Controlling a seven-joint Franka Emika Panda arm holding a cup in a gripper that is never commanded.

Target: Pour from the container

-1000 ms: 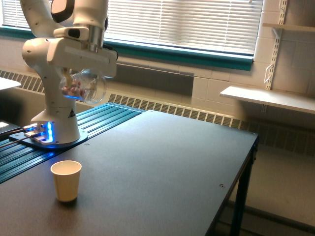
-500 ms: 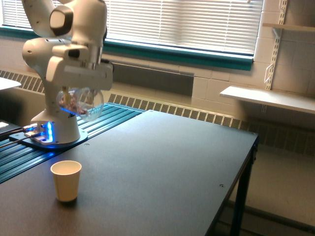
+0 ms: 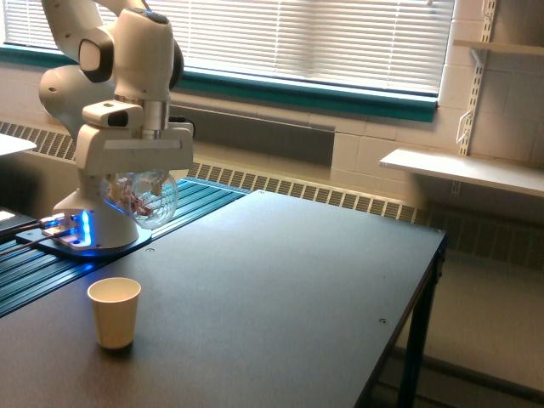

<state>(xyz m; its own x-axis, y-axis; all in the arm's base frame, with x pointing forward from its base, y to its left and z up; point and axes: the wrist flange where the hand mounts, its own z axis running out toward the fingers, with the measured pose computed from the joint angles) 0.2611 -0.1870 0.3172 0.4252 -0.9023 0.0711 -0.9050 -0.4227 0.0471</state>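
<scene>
In the exterior view, my end effector (image 3: pixel 138 189) grips the container (image 3: pixel 143 197) near my base, well behind the paper cup (image 3: pixel 114 312). I hold it with the pinkish pieces still inside, away from the cup on the surface (image 3: pixel 272 289).

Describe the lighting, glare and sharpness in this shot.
Exterior view: daylight through the blinds is bright, nearly washed out; the dark table carries a soft sheen; blue light glows at the robot base; the container looks soft, its contents indistinct.
</scene>
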